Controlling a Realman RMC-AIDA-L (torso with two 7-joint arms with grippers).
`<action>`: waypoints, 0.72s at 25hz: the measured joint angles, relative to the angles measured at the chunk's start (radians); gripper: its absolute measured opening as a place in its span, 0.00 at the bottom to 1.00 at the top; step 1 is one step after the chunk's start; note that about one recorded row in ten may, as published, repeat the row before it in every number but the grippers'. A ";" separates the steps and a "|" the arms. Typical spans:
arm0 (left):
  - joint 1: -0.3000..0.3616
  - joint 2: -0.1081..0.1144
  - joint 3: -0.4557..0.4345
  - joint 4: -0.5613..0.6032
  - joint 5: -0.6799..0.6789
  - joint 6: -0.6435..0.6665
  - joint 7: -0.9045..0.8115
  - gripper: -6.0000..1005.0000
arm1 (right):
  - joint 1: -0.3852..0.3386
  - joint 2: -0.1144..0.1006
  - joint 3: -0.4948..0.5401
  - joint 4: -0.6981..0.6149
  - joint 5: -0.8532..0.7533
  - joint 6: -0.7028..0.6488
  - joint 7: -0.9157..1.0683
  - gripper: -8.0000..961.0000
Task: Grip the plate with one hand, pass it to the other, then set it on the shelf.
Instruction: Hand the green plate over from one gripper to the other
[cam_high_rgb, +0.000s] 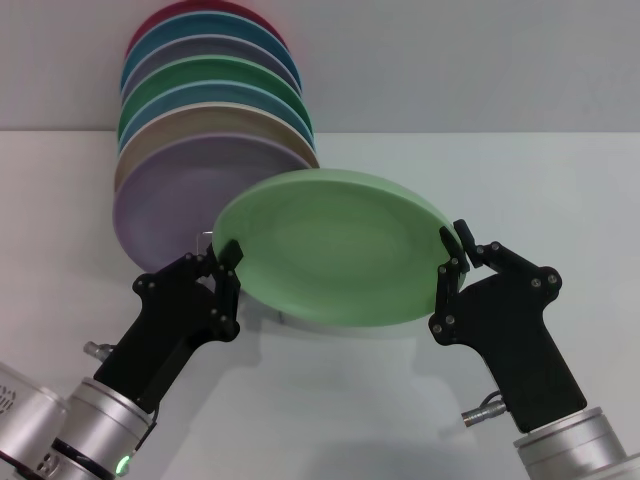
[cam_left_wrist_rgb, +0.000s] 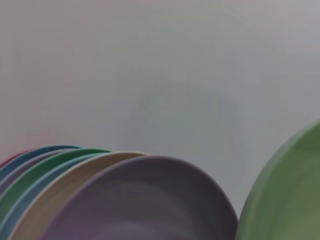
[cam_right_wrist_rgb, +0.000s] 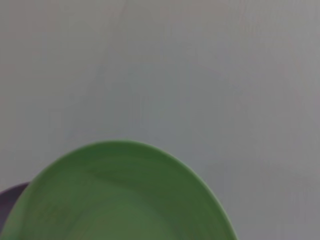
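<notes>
White desk (cam_high_rgb: 560, 200) lies below me, with stacked plates (cam_high_rgb: 200, 130) leaning at the back left. My left gripper (cam_high_rgb: 228, 262) and right gripper (cam_high_rgb: 457, 256) each pinch opposite rims of the mint-green plate (cam_high_rgb: 335, 245) in their jaws, holding it in the air in front of the lavender plate (cam_high_rgb: 165, 195).

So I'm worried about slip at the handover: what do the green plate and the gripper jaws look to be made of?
The pale green plate looks like matte plastic or melamine: even colour, soft sheen, no glare. It could be glazed ceramic. The left gripper and right gripper, one at each rim, look like hard black plastic or coated metal with visible screw heads.
</notes>
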 joint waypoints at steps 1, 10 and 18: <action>0.000 0.000 0.000 0.000 0.001 -0.003 0.000 0.11 | 0.000 0.000 0.000 0.000 0.000 0.000 0.000 0.04; 0.000 0.000 0.000 -0.001 0.001 -0.008 -0.001 0.08 | 0.000 0.000 0.000 0.001 0.000 0.000 -0.002 0.04; 0.005 0.000 -0.005 -0.001 0.001 -0.008 -0.001 0.04 | 0.000 0.000 0.000 0.001 -0.003 0.001 -0.001 0.03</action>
